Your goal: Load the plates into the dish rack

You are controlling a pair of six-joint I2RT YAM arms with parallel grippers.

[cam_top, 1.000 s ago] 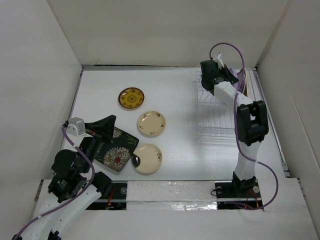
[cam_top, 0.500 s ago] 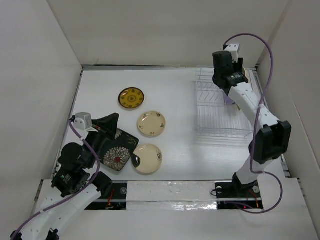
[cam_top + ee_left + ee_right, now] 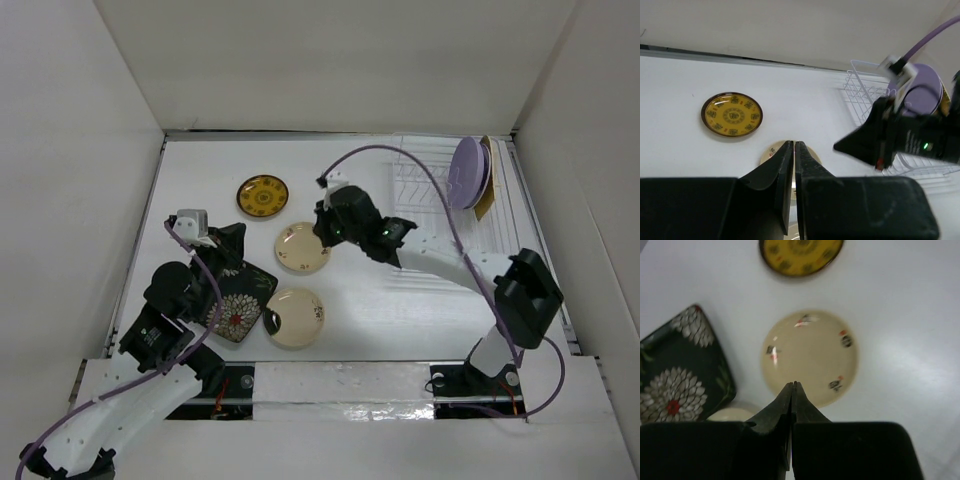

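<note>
Plates (image 3: 303,247) on white table (image 3: 350,330), dish rack (image 3: 420,185) right, white walls (image 3: 330,60), both jaws closed, empty.

yellow plate (image 3: 801,254) cropped (top), black plate (image 3: 682,372) cropped

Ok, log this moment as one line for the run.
left gripper shut, by black square plate | right gripper shut, above far cream plate | lavender plate upright in dish rack

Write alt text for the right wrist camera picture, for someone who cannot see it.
The right pincer, closed and empty, points down at a cream plate with red and black marks on a white table. A black square plate with white flowers lies to its left, a dark-yellow patterned plate beyond it.
</note>
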